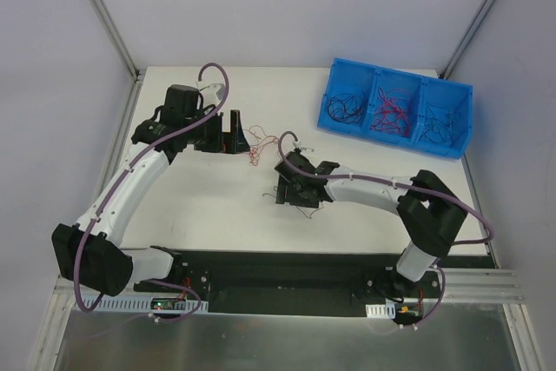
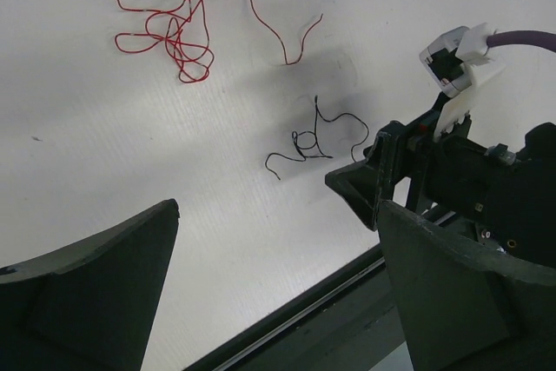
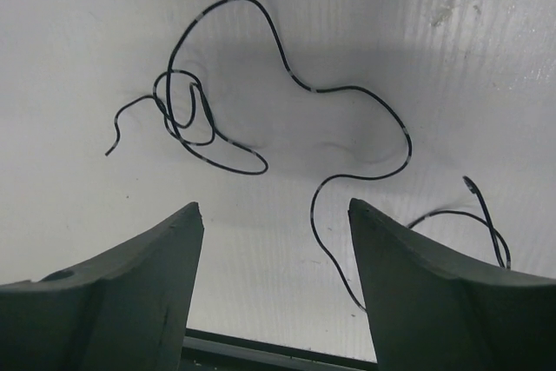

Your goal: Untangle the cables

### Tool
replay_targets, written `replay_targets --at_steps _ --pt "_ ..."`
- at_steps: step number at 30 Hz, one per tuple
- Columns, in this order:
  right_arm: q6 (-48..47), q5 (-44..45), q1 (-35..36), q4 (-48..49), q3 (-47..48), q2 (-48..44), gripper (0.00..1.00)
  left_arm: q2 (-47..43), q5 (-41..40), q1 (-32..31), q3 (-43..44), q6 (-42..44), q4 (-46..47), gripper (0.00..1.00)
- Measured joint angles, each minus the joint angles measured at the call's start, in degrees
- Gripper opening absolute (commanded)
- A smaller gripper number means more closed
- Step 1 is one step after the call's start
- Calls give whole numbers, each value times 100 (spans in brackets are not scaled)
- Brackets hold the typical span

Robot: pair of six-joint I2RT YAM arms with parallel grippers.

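A red cable tangle (image 2: 178, 36) lies on the white table, just right of my left gripper (image 1: 233, 133) in the top view (image 1: 255, 147). That gripper (image 2: 278, 206) stands open above bare table with nothing between its fingers. A thin black cable (image 3: 300, 84) with a small knotted loop lies under my right gripper (image 3: 275, 204), which is open; the cable's middle runs up between the fingers without being pinched. A second black strand (image 3: 488, 219) lies to the right. In the left wrist view the black cable (image 2: 304, 141) lies just in front of the right gripper (image 2: 365, 184).
A blue three-compartment bin (image 1: 327, 106) stands at the back right, holding black wires (image 1: 343, 109), red wires (image 1: 389, 110) and more black wires (image 1: 439, 119). A black base strip (image 1: 287, 267) runs along the near edge. Grey walls enclose the table.
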Motion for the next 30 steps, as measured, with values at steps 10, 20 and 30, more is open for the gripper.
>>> replay_targets --at_steps 10,20,30 --pt "-50 804 109 -317 807 870 65 -81 -74 0 -11 0 2 96" --pt "-61 1222 168 -697 990 1178 44 -81 -105 11 -44 28 15 96" --pt "-348 1488 254 -629 868 1088 0 -63 -114 120 -66 42 44 96"
